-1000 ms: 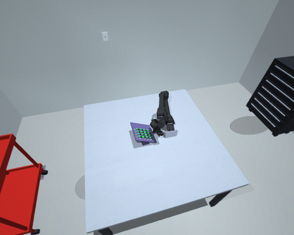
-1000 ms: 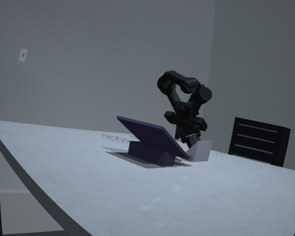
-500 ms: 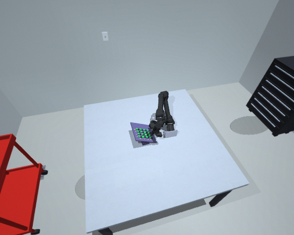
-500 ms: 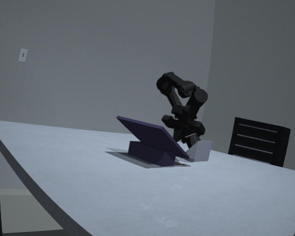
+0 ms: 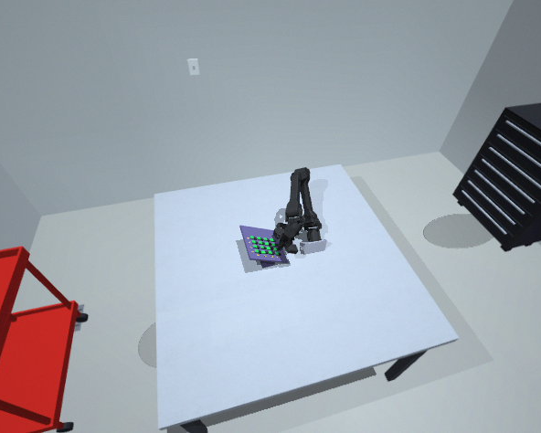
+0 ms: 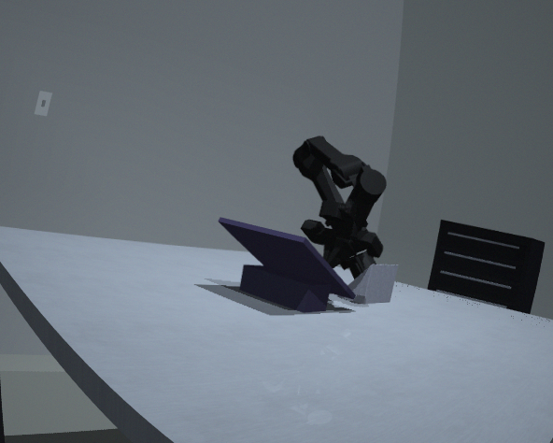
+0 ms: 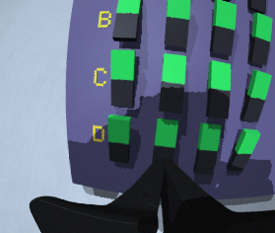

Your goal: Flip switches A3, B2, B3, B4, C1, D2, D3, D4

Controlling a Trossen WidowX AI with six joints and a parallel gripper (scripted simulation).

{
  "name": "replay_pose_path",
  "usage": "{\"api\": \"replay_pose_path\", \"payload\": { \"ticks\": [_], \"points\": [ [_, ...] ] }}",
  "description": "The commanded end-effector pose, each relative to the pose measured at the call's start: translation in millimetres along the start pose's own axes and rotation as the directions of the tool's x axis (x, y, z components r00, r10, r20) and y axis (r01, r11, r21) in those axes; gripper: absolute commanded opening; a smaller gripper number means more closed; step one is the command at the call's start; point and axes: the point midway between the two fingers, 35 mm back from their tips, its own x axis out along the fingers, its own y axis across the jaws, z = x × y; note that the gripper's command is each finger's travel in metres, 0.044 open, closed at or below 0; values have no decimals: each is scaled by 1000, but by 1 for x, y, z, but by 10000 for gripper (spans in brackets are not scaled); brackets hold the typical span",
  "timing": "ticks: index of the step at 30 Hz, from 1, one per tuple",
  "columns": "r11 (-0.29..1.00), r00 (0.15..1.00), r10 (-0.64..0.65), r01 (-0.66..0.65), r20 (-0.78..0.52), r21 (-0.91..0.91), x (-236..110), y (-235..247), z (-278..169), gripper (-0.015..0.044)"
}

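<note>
The purple panel (image 5: 249,230) (image 6: 286,254) (image 7: 83,99) stands tilted on its block. My gripper (image 5: 280,247) (image 7: 162,164) is shut and empty, its tips over the dark near end of switch D2 (image 7: 167,133); whether they touch is unclear. In the wrist view D1 (image 7: 118,129), D3 (image 7: 210,136) and D4 (image 7: 247,142) lie beside it, and C1 (image 7: 122,65) is one row farther. B2 (image 7: 178,9), B3 (image 7: 225,16) and B4 (image 7: 262,28) show near the top; A4 is almost wholly cut off. The tips are hidden behind the panel in the exterior view.
A pale block (image 5: 313,246) (image 6: 380,283) stands by the arm, beside the panel's near side. The white table (image 5: 261,335) (image 6: 219,352) carries them. A red cart (image 5: 37,344) and a black drawer cabinet (image 5: 508,172) (image 6: 482,262) stand off the table.
</note>
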Motion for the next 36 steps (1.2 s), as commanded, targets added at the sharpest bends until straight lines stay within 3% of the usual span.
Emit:
{"api": "replay_pose_path", "payload": {
  "ticks": [1, 36],
  "points": [
    [1000, 1000, -4, 4, 3, -5, 0, 0, 0, 0],
    [1000, 1000, -4, 4, 3, -5, 4, 0, 0, 0]
  ]
}}
